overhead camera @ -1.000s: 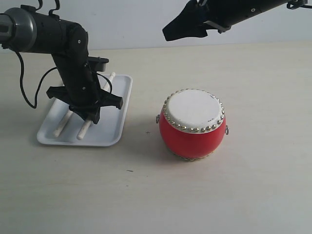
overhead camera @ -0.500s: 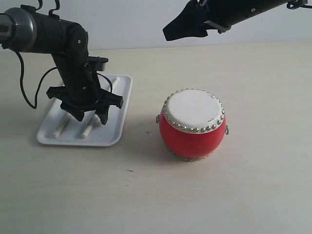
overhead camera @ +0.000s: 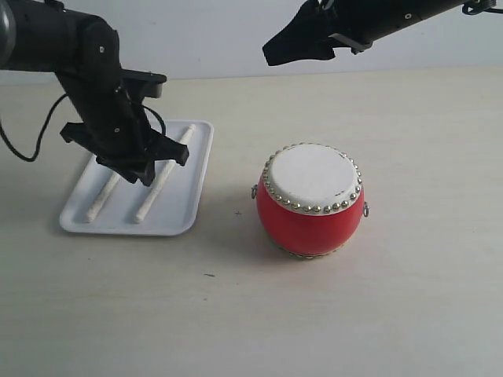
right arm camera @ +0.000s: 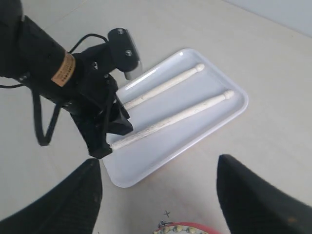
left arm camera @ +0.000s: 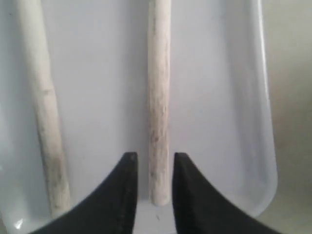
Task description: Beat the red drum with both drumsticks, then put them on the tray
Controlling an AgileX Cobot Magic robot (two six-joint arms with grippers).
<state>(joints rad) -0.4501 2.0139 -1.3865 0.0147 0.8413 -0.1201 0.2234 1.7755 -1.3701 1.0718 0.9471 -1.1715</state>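
Two pale drumsticks (overhead camera: 163, 174) (overhead camera: 103, 199) lie side by side in the white tray (overhead camera: 179, 214) at the left. My left gripper (overhead camera: 141, 173) hangs just above them, open. In the left wrist view its black fingertips (left arm camera: 129, 168) straddle the end of one drumstick (left arm camera: 159, 97) with a gap on each side, and the other drumstick (left arm camera: 44, 112) lies beside it on the tray (left arm camera: 97, 73). The red drum (overhead camera: 310, 201) stands upright right of the tray. My right gripper (overhead camera: 273, 49) hovers high behind the drum, open wide and empty (right arm camera: 161, 195).
The right wrist view looks down on the tray (right arm camera: 214, 122), both drumsticks (right arm camera: 165, 85) (right arm camera: 180, 119) and the left arm (right arm camera: 83, 107) with its cable. The drum's studded rim (right arm camera: 183, 229) shows at that view's edge. A pale tabletop (overhead camera: 377, 314) surrounds everything.
My left gripper opened off the drumstick and rose up and back from the tray, leaving that stick lying beside the other. The right arm and the drum have not moved.
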